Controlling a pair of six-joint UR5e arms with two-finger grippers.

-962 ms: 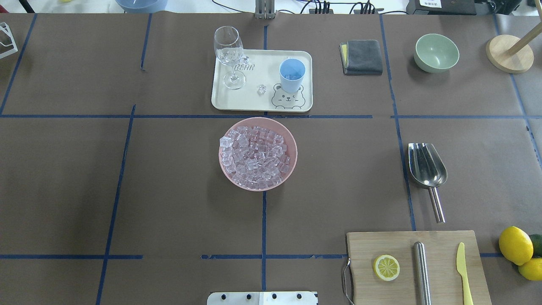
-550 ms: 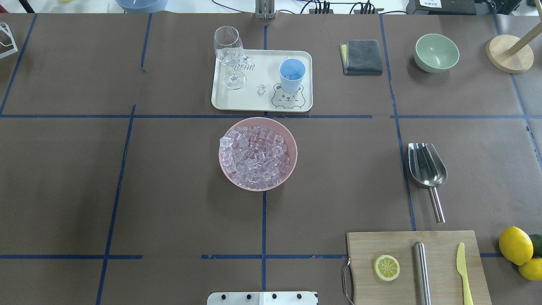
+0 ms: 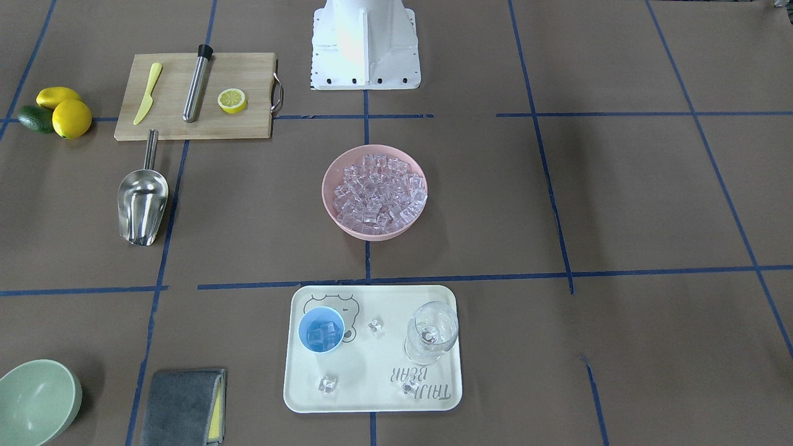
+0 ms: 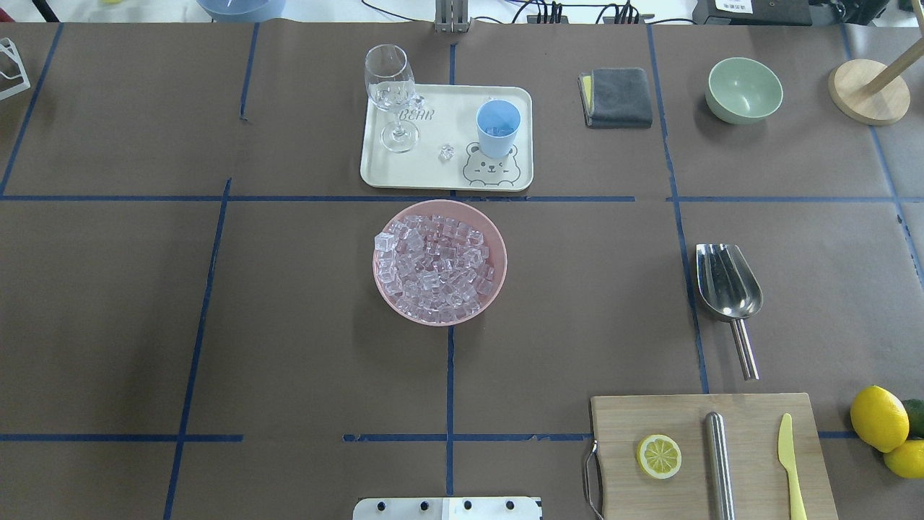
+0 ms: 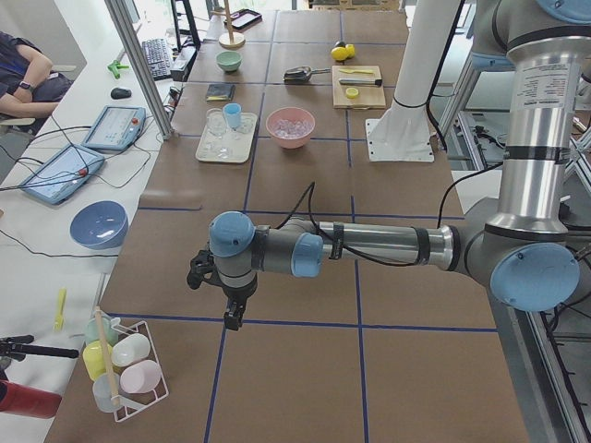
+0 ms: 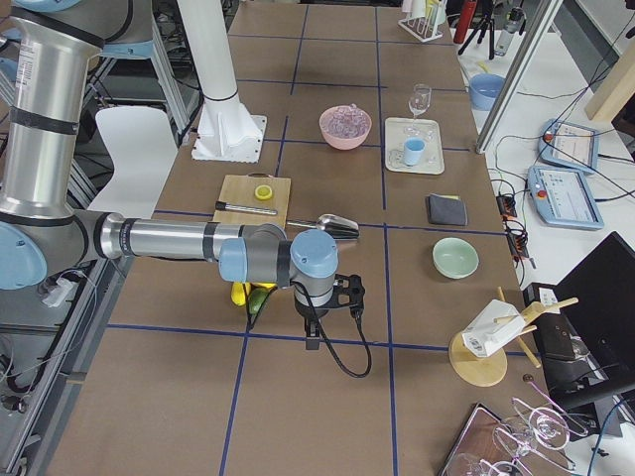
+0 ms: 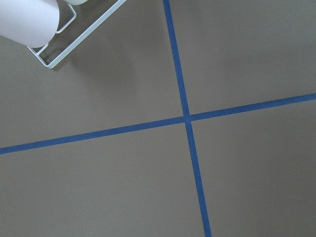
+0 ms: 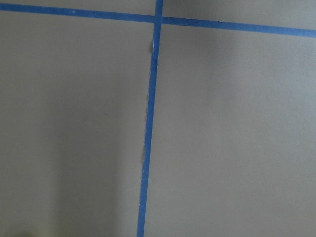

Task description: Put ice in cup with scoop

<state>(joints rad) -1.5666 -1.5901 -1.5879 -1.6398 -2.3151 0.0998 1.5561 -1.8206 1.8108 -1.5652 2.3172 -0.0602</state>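
The ice [image 4: 437, 267] is a heap of clear cubes in a pink bowl [image 4: 498, 245] at the table's middle. The light blue cup [image 4: 498, 128] stands on a cream tray [image 4: 440, 173] beyond the bowl and holds a few cubes [image 3: 321, 334]. Three loose cubes lie on the tray [image 3: 328, 384]. The steel scoop [image 4: 728, 289] lies empty on the table to the right. My left gripper [image 5: 233, 319] hangs far off at the table's left end and my right gripper [image 6: 312, 341] at its right end. I cannot tell whether either is open.
A stemmed glass [image 4: 390, 94] stands on the tray's left. A cutting board [image 4: 686, 419] carries a lemon slice, a steel cylinder [image 4: 718, 462] and a yellow knife. A grey cloth [image 4: 618, 97], green bowl [image 4: 744, 89], lemons [image 4: 878, 417] and a wooden stand [image 4: 868, 92] lie right.
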